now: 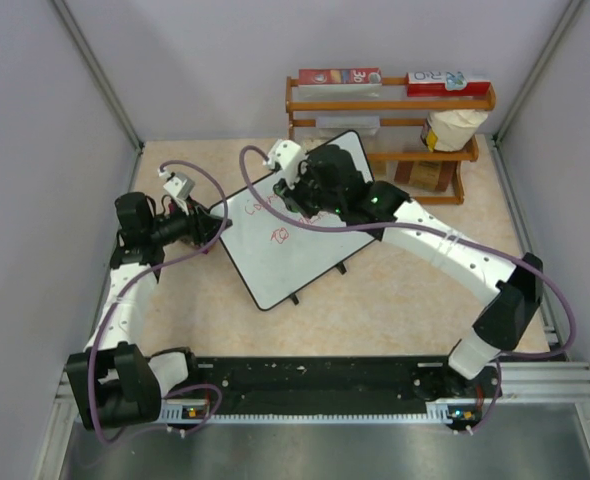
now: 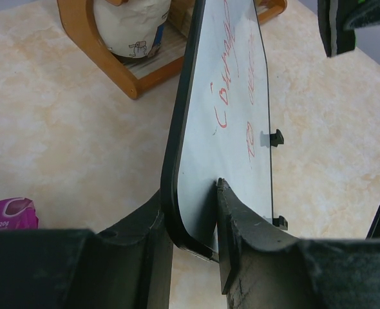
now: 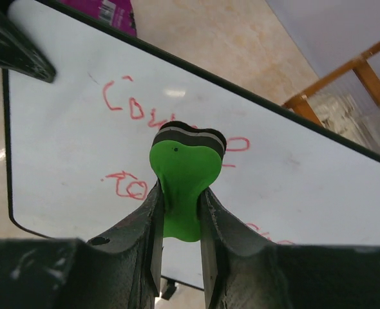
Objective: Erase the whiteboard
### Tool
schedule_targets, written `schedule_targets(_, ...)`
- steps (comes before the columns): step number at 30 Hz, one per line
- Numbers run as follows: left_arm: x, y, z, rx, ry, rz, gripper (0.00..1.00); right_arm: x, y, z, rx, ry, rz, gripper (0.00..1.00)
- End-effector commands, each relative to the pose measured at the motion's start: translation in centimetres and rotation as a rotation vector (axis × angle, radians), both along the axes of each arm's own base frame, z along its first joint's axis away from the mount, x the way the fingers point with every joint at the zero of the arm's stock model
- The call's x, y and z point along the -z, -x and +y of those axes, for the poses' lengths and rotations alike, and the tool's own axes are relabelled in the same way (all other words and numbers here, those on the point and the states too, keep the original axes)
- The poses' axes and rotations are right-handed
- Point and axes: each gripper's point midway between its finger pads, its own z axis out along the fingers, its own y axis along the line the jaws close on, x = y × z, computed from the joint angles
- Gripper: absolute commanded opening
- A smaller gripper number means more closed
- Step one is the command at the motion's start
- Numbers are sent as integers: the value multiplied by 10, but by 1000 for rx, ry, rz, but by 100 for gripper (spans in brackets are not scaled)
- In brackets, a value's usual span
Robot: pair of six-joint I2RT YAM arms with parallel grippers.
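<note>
Standing by the table [image 1: 395, 300], you see the whiteboard [image 1: 275, 272] lying slantwise across the middle of the overhead view, 1 rounded corner toward the wooden rack [image 1: 390, 104] at the upper right and the opposite one toward the lower left. Red handwriting [image 1: 278, 233] runs across its middle.

The left gripper [image 1: 211, 228] comes in from the left of the frame and is clenched on the board's left edge. In the left wrist view the 2 fingers [image 2: 238, 225] pinch the black-framed rim near a corner, 1 on each face of the board [image 2: 238, 148].

The right gripper [image 1: 310, 190] sits over the board's upper half. From its wrist camera it is clamped on a green eraser [image 3: 180, 170], whose dark pad end points at the board [image 3: 61, 141] and sits right among the red letters [image 3: 129, 103], held clear of the surface.

A purple packet [image 2: 9, 213] lies on the table at the lower left of the left wrist view.
</note>
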Motion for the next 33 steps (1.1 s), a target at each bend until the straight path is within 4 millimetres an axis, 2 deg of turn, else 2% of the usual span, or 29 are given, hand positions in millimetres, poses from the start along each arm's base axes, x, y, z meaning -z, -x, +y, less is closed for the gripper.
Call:
schedule_targets(1,24,0,7,-9,-128,-21,0,-26,0,36,7,-87,-109,0)
schedule_targets(8,18,0,5,10,-130,-34,0,1,8,70,-39,-82,-92,0)
schedule_targets(15,25,5,4,13,-133,-23,0,12,13,92,-81,-82,-103,0)
schedule_targets(28,19,6,6,7,-143,-32,0,17,20,105,-121,-76,-112,0)
schedule_targets(33,22,7,6,4,-147,-32,0,29,25,118,-137,-66,-92,0)
